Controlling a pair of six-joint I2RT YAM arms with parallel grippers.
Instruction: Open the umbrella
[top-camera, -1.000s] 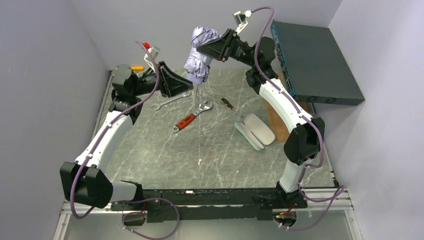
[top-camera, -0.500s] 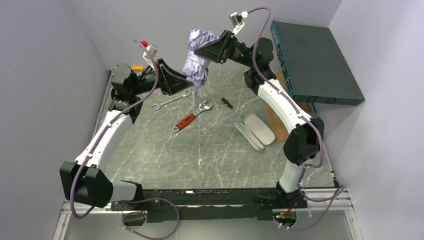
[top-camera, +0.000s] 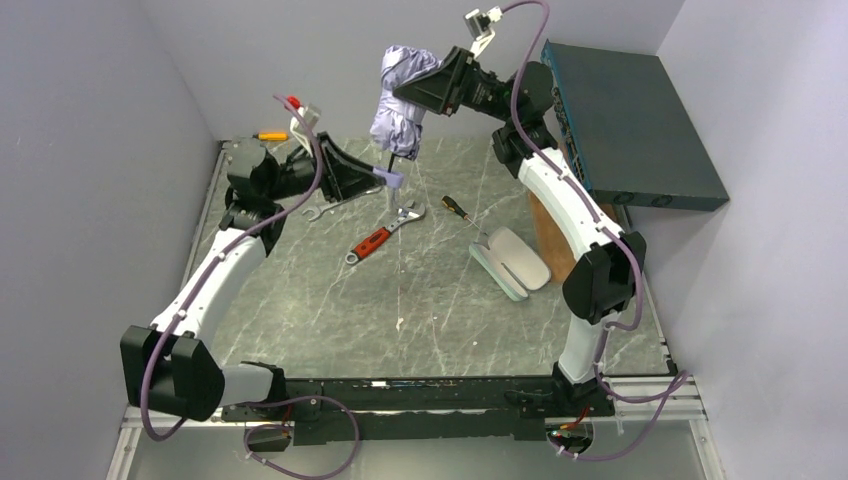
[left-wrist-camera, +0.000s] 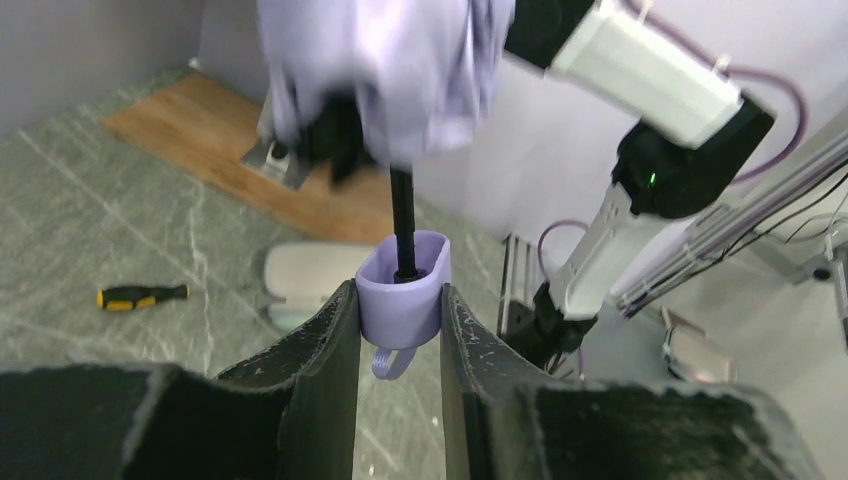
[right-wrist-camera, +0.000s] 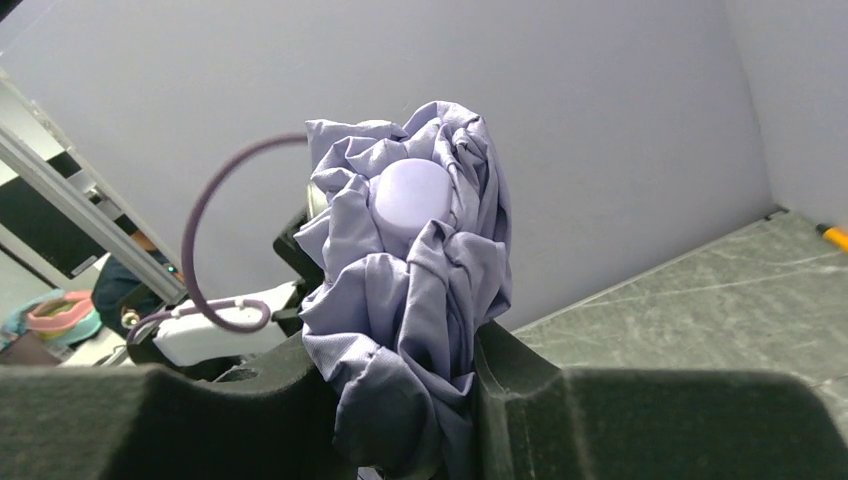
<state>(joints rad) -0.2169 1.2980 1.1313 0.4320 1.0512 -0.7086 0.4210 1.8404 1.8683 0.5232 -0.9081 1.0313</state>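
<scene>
Umbrella (top-camera: 402, 100) long axis near-vertical, handle (left-wrist-camera: 402, 290) at bottom, canopy (right-wrist-camera: 410, 290) on top

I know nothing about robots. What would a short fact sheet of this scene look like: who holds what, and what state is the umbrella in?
umbrella: held in the air above the table, canopy bunched, not open
left gripper: shut on the lavender handle
right gripper: shut on the bunched fabric
shaft: short black stretch showing between handle and fabric
lying on the table: red-handled wrench, spanner, screwdriver, pale green case
</scene>
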